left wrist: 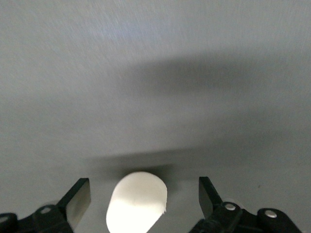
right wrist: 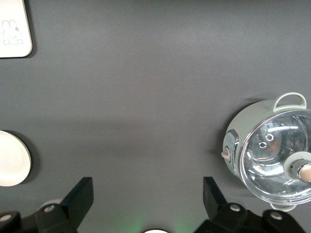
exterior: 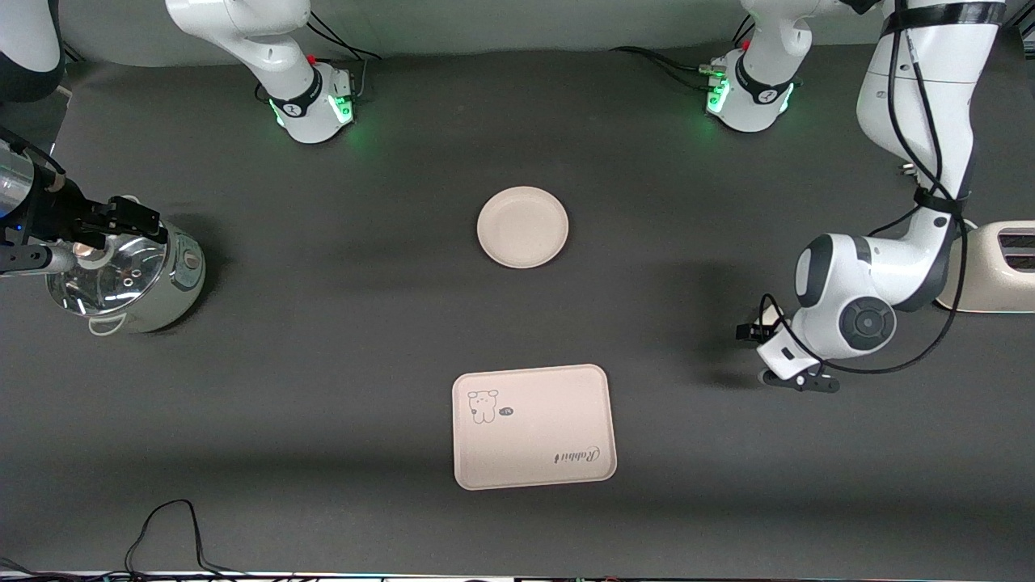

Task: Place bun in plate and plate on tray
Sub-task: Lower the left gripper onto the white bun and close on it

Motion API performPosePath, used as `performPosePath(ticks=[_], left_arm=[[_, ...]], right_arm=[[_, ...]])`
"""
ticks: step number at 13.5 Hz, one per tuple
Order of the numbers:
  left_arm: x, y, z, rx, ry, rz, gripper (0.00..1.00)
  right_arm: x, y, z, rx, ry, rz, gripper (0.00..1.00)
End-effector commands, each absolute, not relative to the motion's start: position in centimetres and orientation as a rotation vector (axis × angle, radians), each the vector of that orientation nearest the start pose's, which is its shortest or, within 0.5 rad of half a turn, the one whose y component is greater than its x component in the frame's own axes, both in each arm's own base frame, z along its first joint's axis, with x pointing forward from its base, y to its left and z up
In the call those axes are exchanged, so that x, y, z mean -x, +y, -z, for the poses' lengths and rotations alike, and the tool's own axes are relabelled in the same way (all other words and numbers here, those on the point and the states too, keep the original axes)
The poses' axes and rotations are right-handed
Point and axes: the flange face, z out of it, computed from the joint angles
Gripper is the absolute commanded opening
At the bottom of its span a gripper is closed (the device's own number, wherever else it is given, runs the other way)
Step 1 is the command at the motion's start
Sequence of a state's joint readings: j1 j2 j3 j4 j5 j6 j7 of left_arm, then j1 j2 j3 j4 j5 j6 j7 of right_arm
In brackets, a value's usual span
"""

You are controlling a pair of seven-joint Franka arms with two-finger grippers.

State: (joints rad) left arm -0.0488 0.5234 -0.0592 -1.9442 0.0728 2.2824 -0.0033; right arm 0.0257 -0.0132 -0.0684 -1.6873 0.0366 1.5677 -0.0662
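Note:
The bun is a small off-white lump lying on the dark table between the open fingers of my left gripper, with a gap on each side. In the front view my left gripper is low over the table toward the left arm's end, and its hand partly hides the bun. The round cream plate lies empty mid-table. The tray with the animal drawing lies nearer the front camera than the plate. My right gripper is open and empty, held over a pot; its own view shows bare table between the fingers.
A glass-lidded pot stands at the right arm's end of the table and also shows in the right wrist view. A cream toaster stands at the left arm's end. Cables lie at the table's front edge.

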Motion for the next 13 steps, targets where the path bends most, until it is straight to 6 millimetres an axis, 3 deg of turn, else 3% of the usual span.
performPosePath(ticks=[1,3,4,5,6,8,9,13], left_arm=[[-56.5,-6.3,-19.9,3.082,0.326,-0.242,0.99],[-56.1,-6.0,-19.5,3.08,0.377,-0.248,0.97],[-56.0,-5.6,-19.5,3.08,0.392,-0.249,0.91],[-55.9,-5.6,-19.4,3.08,0.395,-0.253,0.79],[-55.9,-5.6,-19.4,3.08,0.395,-0.254,0.62],[-56.0,-5.6,-19.5,3.08,0.395,-0.251,0.06],[-56.1,-5.6,-19.6,3.081,0.395,-0.246,0.0],[-56.9,-5.9,-21.9,3.084,0.362,-0.198,0.0]], right_arm=[[-54.8,-1.4,-57.3,3.068,-0.044,-0.169,1.0],[-54.7,-1.3,-56.9,3.067,-0.046,-0.183,1.0],[-54.7,-1.0,-56.6,3.066,-0.053,-0.193,1.0],[-54.7,-1.0,-56.5,3.066,-0.053,-0.195,1.0],[-54.8,-0.9,-56.4,3.066,-0.055,-0.195,1.0],[-54.8,-0.9,-56.3,3.066,-0.055,-0.193,1.0],[-54.8,-0.9,-56.2,3.065,-0.057,-0.202,1.0],[-54.6,-1.8,-56.1,3.065,-0.04,-0.187,1.0]])
